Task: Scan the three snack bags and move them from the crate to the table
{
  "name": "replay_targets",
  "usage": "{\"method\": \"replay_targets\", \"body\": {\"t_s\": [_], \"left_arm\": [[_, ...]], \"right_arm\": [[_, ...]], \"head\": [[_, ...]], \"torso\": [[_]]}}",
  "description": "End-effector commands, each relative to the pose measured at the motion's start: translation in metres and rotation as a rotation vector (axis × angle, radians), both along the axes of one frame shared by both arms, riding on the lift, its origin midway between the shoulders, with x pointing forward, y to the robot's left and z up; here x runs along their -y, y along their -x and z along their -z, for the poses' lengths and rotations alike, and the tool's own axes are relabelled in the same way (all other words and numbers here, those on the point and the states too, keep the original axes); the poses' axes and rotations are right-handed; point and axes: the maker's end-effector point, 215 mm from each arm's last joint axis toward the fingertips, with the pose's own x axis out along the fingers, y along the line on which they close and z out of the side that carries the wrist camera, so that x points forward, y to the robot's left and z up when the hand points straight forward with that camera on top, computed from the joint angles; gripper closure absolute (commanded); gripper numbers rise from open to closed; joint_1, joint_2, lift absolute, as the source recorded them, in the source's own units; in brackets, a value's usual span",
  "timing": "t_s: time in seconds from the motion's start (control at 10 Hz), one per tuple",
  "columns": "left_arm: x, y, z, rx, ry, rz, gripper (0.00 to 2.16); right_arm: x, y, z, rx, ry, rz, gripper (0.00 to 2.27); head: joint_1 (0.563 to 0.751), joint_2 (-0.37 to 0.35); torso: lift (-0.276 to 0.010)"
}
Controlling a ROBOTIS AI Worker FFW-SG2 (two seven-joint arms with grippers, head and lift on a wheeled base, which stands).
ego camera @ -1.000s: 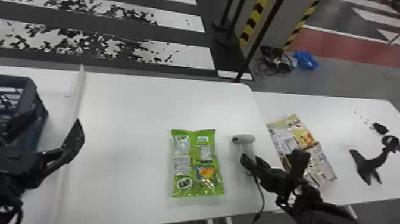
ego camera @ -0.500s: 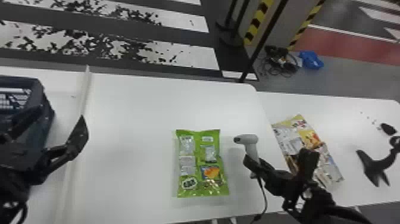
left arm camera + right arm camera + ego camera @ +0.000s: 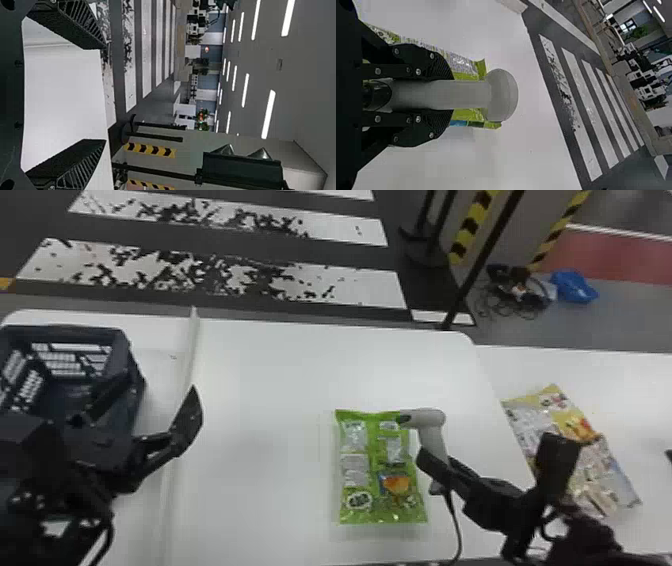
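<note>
Scanner (image 3: 431, 430) shifted over green bag (image 3: 370, 470), pinched by right gripper (image 3: 450, 95); left gripper (image 3: 105, 94) spread. Likely scan step: steady aim next.

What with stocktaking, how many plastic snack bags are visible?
2 distinct ones: a green bag on the white table, and a yellow-and-silver bag farther right, partly hidden. More may hide there or in the dark plastic crate.

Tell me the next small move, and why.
I'd probably ease the right gripper a little left, bringing the scanner over the middle of the green bag: the gripper holds the scanner by its handle, and in the head view its nose overlaps only the bag's upper right corner.
</note>
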Motion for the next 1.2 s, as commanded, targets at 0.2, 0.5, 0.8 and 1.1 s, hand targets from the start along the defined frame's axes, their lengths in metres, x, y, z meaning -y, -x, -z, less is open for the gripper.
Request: {"method": "replay_targets", "body": {"t_s": [0.2, 0.5, 0.8, 1.1], "left_arm": [[0.005, 0.007, -0.015, 0.018, -0.004, 0.017, 0.03], [0.004, 0.013, -0.018, 0.015, -0.018, 0.028, 0.03], [0.003, 0.015, -0.02, 0.017, -0.021, 0.03, 0.03], [0.003, 0.018, -0.017, 0.011, -0.02, 0.03, 0.03]], "right_arm": [[-0.066, -0.004, -0.015, 0.029, 0.037, -0.061, 2.1], [-0.09, -0.024, 0.012, 0.025, 0.165, -0.094, 2.1], [-0.091, -0.031, 0.034, 0.002, 0.2, -0.091, 2.1], [-0.095, -0.032, 0.049, -0.01, 0.214, -0.1, 2.1]], "head": [[0.695, -0.096], [0.695, -0.026], [0.695, -0.006], [0.695, 0.0]], "torso": [[-0.062], [-0.062], [-0.062], [-0.062]]}}
